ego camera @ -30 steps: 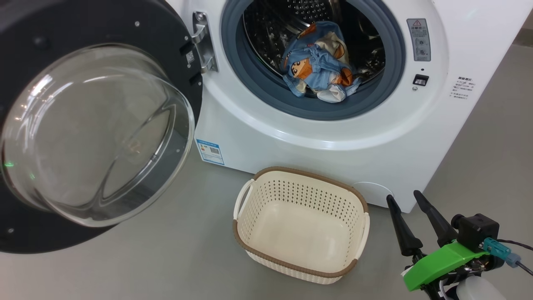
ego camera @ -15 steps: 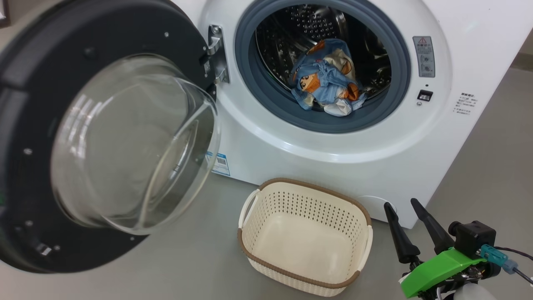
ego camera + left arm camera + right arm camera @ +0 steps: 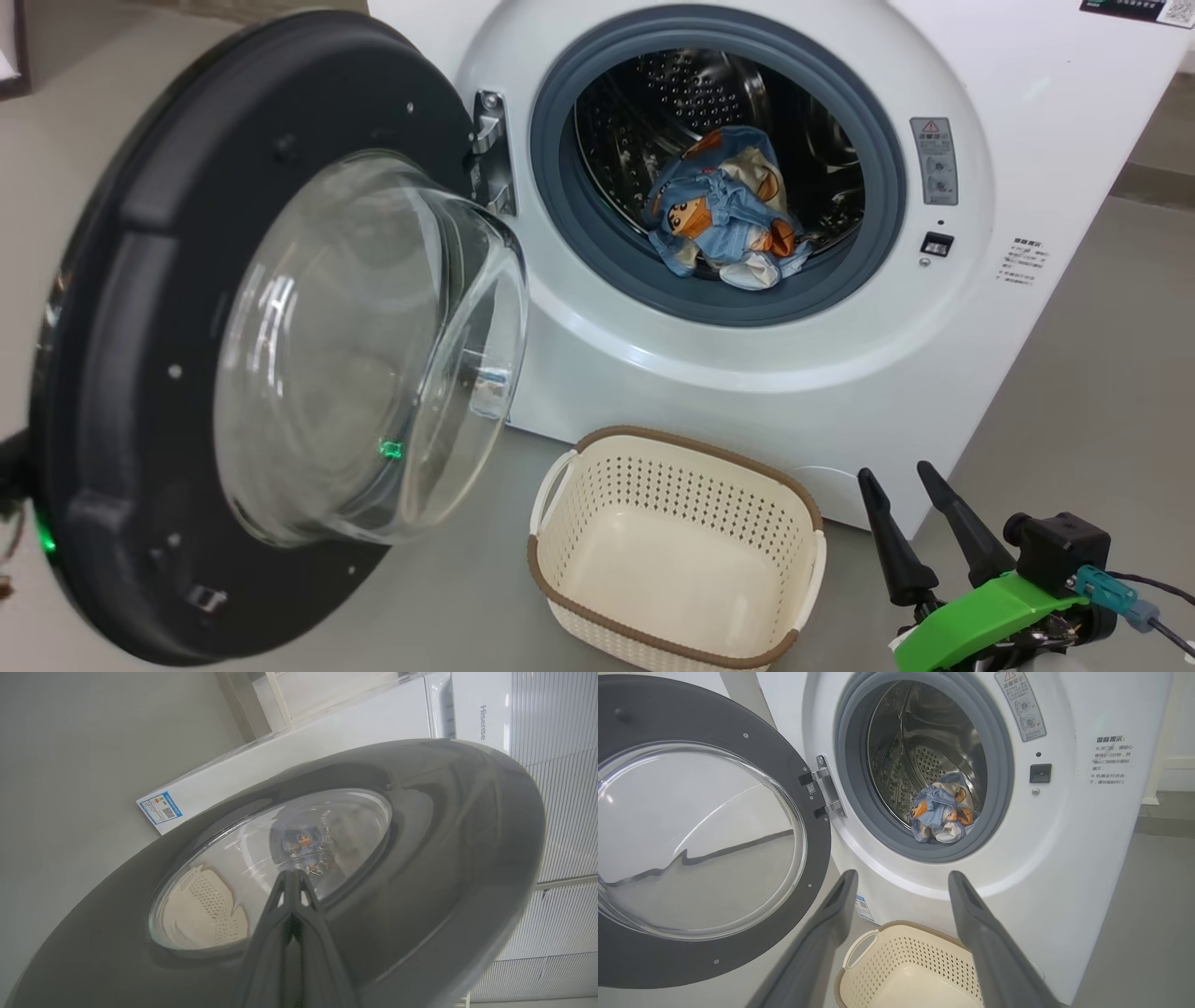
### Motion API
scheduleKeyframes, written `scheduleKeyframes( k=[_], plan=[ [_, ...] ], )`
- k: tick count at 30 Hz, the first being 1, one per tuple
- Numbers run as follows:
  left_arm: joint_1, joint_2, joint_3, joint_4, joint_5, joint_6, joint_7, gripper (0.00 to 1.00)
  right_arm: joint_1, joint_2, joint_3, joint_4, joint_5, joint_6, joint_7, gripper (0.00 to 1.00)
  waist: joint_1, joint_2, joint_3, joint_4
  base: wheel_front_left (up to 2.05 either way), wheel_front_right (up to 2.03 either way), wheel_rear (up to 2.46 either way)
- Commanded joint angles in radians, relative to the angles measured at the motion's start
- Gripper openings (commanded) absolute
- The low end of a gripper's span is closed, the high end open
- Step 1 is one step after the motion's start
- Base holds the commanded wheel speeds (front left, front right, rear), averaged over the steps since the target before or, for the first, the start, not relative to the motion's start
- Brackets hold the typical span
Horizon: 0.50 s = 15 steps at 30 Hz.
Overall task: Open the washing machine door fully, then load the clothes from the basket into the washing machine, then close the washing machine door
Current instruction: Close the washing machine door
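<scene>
The washing machine (image 3: 747,373) stands with its black door (image 3: 121,327) partly swung out on the left, glass bowl facing the drum. The light blue printed clothes (image 3: 724,219) lie inside the drum, also in the right wrist view (image 3: 941,809). The cream basket (image 3: 691,446) sits on the floor in front, holding nothing. My left gripper (image 3: 290,875) is shut, tips against the door's outer face (image 3: 444,858) at the glass edge. My right gripper (image 3: 894,473) hangs open beside the basket, holding nothing; its fingers (image 3: 840,905) frame the machine front.
Grey floor surrounds the machine. The metal hinge (image 3: 490,154) sits left of the opening and a door latch (image 3: 936,245) right of it. A blue label sticker (image 3: 160,807) marks the lower front. The machine's white body (image 3: 481,714) stands beyond the door.
The door has swung in towards the machine, its glass bowl now turned more sideways. The head camera has shifted too. The right gripper stays open in the same spot.
</scene>
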Motion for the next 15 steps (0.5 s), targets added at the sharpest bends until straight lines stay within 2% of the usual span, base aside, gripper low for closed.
scheduleKeyframes(
  k=[1,15],
  plan=[
    [0.003,0.024,0.014,-0.069,-0.013,0.000,0.030,0.00,-0.011,-0.005,0.007,-0.029,0.011,0.004,-0.008,1.00,0.0000,0.0000,-0.005,-0.005,0.00,0.00,0.00],
    [0.163,-0.038,-0.003,-0.431,-0.066,0.115,0.108,0.00,0.004,0.009,-0.010,-0.040,0.015,0.004,-0.008,1.00,0.0000,0.0000,-0.028,-0.052,0.00,0.00,0.00]
  ],
)
